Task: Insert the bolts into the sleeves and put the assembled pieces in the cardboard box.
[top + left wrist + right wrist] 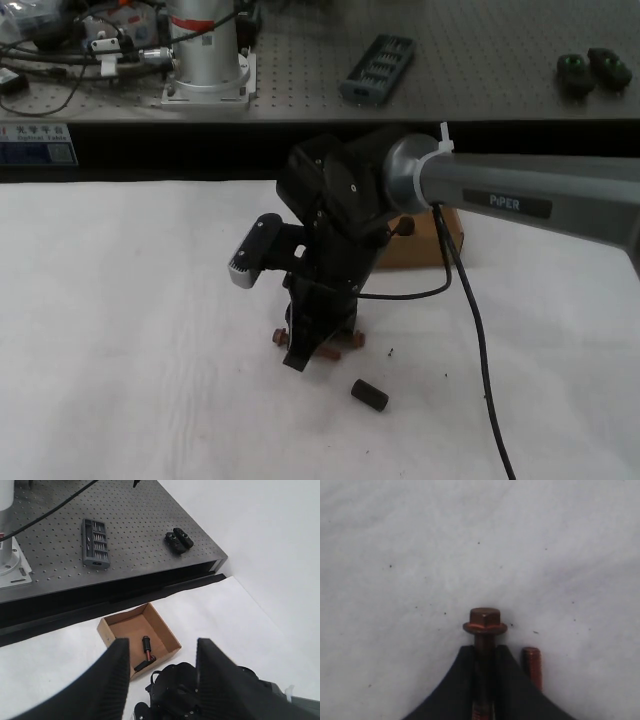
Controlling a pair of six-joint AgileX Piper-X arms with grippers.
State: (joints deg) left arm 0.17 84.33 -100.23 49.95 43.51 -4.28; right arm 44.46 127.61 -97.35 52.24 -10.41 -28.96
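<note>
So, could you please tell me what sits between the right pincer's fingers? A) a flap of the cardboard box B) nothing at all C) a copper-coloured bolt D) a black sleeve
C: in the right wrist view the right pincer clamps the shank of the bolt, whose hex head pokes out beyond the fingertips.

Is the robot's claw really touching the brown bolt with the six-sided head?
Touching. The right wrist view shows the right gripper clamped on the bolt, with no gap on either side of its shank.

A lab — a perforated metal breadboard [130, 535] along the bench's far edge carries a bit case [94, 542], cables [40, 62] and a metal column [205, 45].
</note>
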